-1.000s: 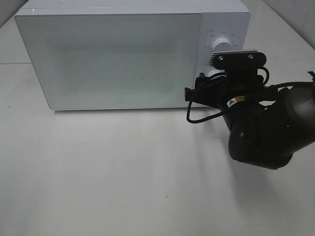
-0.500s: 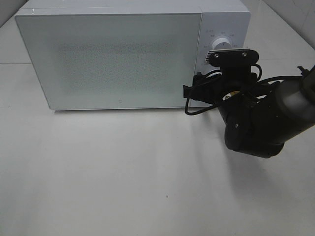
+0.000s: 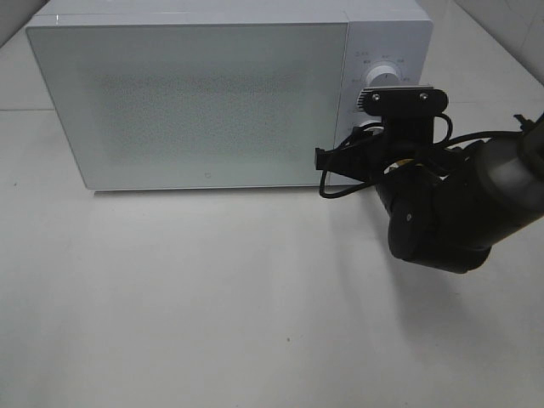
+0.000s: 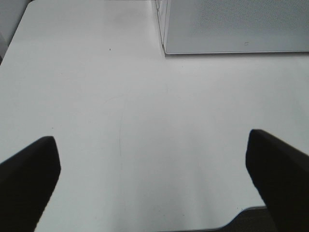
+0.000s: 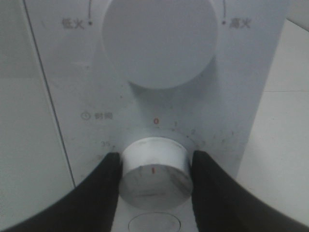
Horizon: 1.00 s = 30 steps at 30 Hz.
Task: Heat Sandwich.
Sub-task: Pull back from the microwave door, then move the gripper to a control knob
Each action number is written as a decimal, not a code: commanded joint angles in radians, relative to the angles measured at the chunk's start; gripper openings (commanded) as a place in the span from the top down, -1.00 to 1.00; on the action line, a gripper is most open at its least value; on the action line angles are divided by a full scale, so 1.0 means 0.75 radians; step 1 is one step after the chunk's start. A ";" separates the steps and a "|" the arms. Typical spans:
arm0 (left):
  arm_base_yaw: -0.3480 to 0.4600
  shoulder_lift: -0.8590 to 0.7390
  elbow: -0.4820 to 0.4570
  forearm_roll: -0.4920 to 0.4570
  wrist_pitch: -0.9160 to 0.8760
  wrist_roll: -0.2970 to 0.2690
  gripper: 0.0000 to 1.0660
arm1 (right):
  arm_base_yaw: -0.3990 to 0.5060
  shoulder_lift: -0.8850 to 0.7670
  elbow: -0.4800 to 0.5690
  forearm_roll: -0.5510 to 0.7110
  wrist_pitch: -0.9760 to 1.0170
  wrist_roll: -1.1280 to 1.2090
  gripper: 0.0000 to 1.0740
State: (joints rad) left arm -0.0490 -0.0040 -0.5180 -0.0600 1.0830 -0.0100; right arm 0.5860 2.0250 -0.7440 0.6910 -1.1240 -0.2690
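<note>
a: where's the sandwich?
b: i can't tell. the microwave [image 3: 195, 102] stands toward the far edge of the tabletop [image 3: 212, 297], and its frosted door [image 3: 187, 98] is closed.
a: right end effector?
b: my right end effector [image 5: 154, 166] is pinched on the lower dial [image 5: 153, 181], one finger touching each side, just beneath the upper dial [image 5: 159, 38].
a: left?
b: my left end effector [image 4: 152, 145] is spread wide, holding nothing, over bare tabletop near the microwave's front corner.

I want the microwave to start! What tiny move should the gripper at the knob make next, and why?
Probably turn the timer knob clockwise. The right gripper hugs both its sides, its mark points at 0, and the microwave door looks closed.
</note>
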 commanded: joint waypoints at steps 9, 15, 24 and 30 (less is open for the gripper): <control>0.005 -0.023 0.001 -0.012 -0.017 0.000 -0.89 | -0.001 -0.001 -0.011 -0.011 -0.047 0.005 0.85; 0.005 -0.023 0.001 -0.012 -0.017 0.000 -0.89 | -0.001 -0.001 -0.011 -0.011 -0.072 0.084 0.85; 0.005 -0.023 0.001 -0.012 -0.017 0.000 -0.89 | -0.001 -0.001 -0.011 -0.011 -0.104 0.429 0.83; 0.005 -0.023 0.001 -0.012 -0.017 0.000 -0.89 | -0.001 -0.001 -0.011 -0.011 -0.119 0.755 0.83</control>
State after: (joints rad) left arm -0.0490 -0.0040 -0.5180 -0.0600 1.0830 -0.0100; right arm 0.5860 2.0360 -0.7440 0.6920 -1.1620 0.2100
